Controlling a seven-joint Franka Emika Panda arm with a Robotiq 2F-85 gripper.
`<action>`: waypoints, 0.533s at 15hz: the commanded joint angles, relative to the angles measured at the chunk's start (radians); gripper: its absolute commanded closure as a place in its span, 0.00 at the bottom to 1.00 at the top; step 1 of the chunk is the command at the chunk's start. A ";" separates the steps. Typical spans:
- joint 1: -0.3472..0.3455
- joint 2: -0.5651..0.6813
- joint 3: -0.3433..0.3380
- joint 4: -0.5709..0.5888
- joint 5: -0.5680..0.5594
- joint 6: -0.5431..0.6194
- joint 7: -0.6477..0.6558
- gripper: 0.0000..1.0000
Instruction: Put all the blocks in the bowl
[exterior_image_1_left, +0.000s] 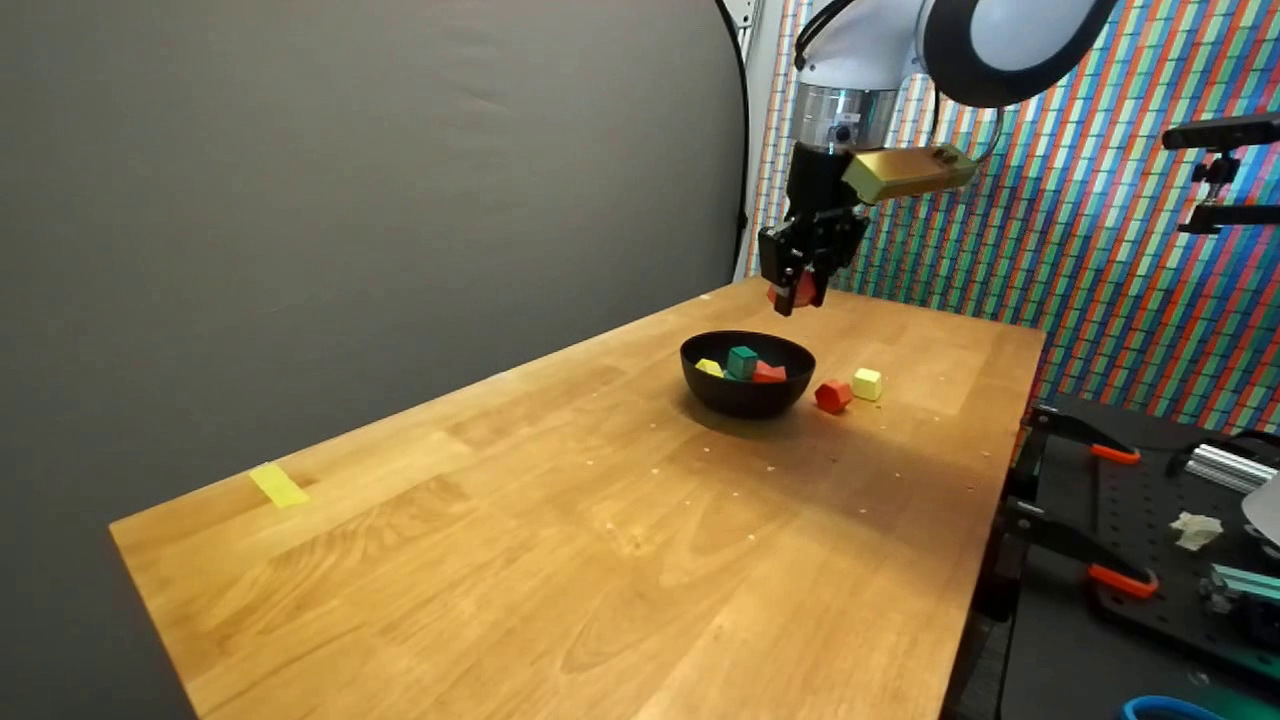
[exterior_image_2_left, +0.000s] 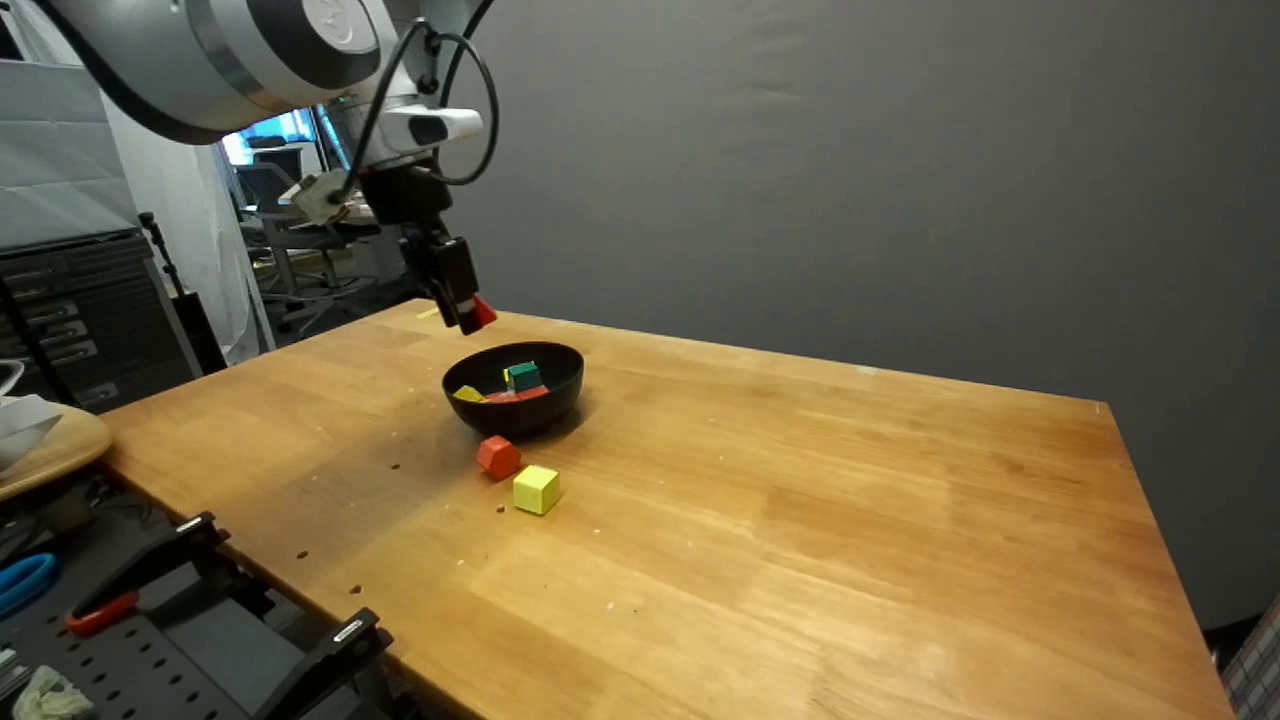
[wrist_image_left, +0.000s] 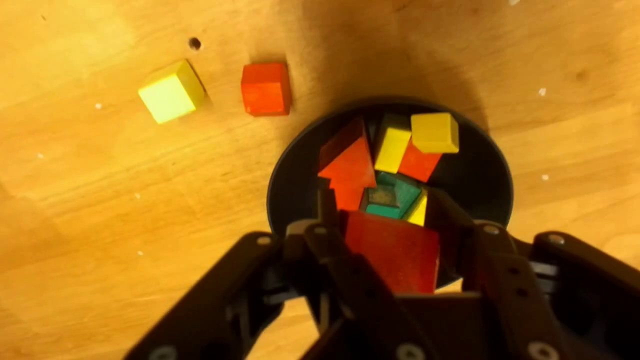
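No legible text; clamp labels unreadable

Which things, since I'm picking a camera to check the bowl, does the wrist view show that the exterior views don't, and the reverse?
Only the wrist view: three yellow pieces in the black bowl; fewer show from outside.

Only the exterior views: the arm's white links, the grey backdrop and black clamps beside the table.

Shared by wrist and exterior: the gripper closed on a held red block, a green block inside the bowl, and a loose red block and loose yellow block on the table beside it.
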 joint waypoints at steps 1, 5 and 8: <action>-0.022 0.112 -0.018 0.095 0.104 0.057 -0.124 0.65; -0.034 0.103 -0.017 0.120 0.338 -0.039 -0.302 0.11; -0.037 0.022 -0.062 0.072 0.254 -0.091 -0.333 0.00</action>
